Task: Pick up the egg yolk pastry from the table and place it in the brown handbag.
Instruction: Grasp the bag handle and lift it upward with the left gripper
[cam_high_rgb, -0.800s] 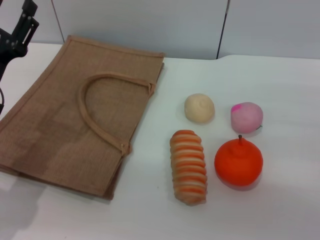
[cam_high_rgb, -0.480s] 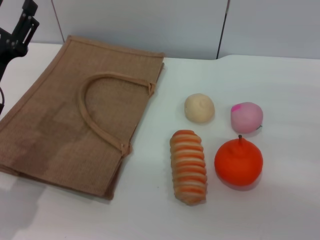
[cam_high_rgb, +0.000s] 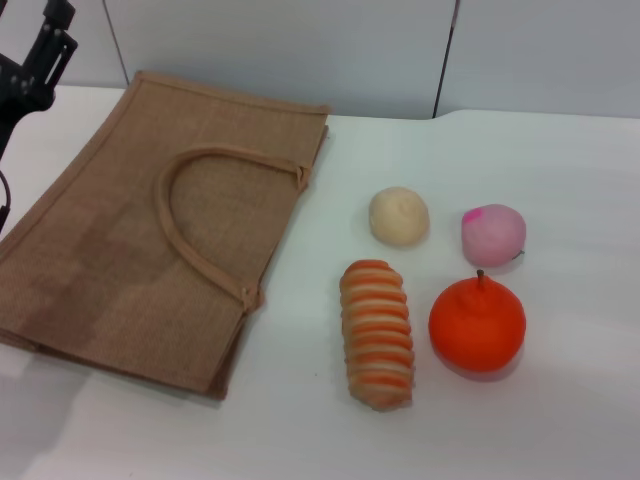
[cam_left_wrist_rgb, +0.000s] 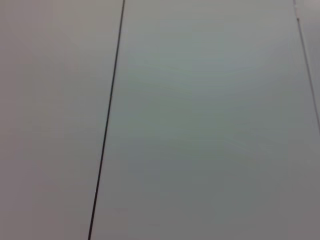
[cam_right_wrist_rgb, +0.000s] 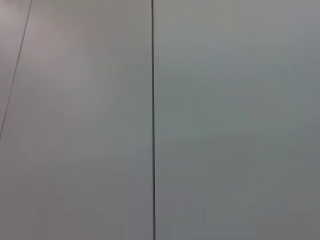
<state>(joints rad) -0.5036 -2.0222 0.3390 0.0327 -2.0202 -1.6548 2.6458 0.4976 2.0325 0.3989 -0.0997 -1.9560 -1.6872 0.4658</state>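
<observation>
**Inspector A:** Location of the egg yolk pastry (cam_high_rgb: 399, 215)?

**Inspector B:** On the white table (cam_high_rgb: 560, 420), just right of centre in the head view. It sits free, nothing touching it. The pink bun (cam_high_rgb: 493, 234) lies at its 3 o'clock, near but apart. The striped bread roll (cam_high_rgb: 377, 333) is at its 6 o'clock, lengthwise toward the camera. The orange fruit (cam_high_rgb: 477, 325) is at roughly 5 o'clock, stem up.

**Inspector A:** And the brown handbag (cam_high_rgb: 150, 235)?

**Inspector B:** Lying flat on the table at the pastry's 9 o'clock, well apart from it. One looped handle (cam_high_rgb: 190, 225) rests on its upper face. I cannot tell from here whether the mouth is open.

**Inspector A:** Grippers?

**Inspector B:** The left gripper (cam_high_rgb: 35, 62) shows as dark hardware at the 10 o'clock corner of the head view, raised, beyond the bag's far left corner. Whether its claw is wide or narrow I cannot tell. The right gripper does not appear. Both wrist views show only pale wall panels (cam_left_wrist_rgb: 210, 125) with thin dark seams.
</observation>
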